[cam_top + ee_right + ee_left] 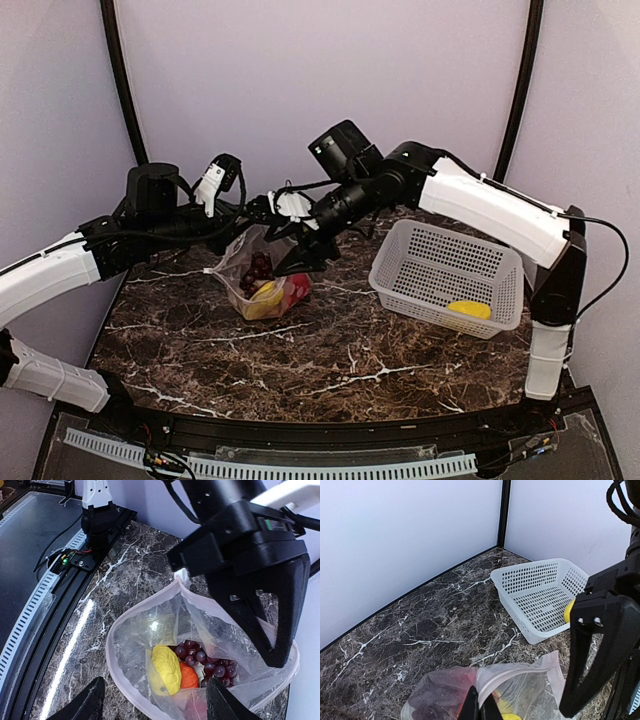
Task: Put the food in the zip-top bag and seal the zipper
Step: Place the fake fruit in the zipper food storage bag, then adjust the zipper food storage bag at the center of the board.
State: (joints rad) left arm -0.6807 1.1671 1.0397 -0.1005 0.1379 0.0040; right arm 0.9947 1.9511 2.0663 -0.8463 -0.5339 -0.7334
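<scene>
The left arm (50,280) reaches in from the left of the bag (262,285). The left jaws are pressed together, pinching the top edge of the bag and holding that edge up off the counter (300,360).

The bag sits on the dark counter, between the two arms. It is clear and floppy. Its mouth is wide open, and the thin pink zipper (109,650) runs round the mouth, not pressed shut. Inside the bag, at the bottom, lie a yellow toy (166,670), a round orange toy (188,678) and a bunch of dark purple grapes (205,662). They are touching each other. Something red (298,290) also shows through the bag's right side, but I cannot tell what it is.

The right arm (490,205) comes in from the right and ends just above the bag. The right jaws are spread apart over the open mouth, one on each side, and nothing is between them.

To the right of the bag, a little way off, stands a white basket (430,265) full of small holes. A second yellow toy (470,310) lies in the basket's near corner.
</scene>
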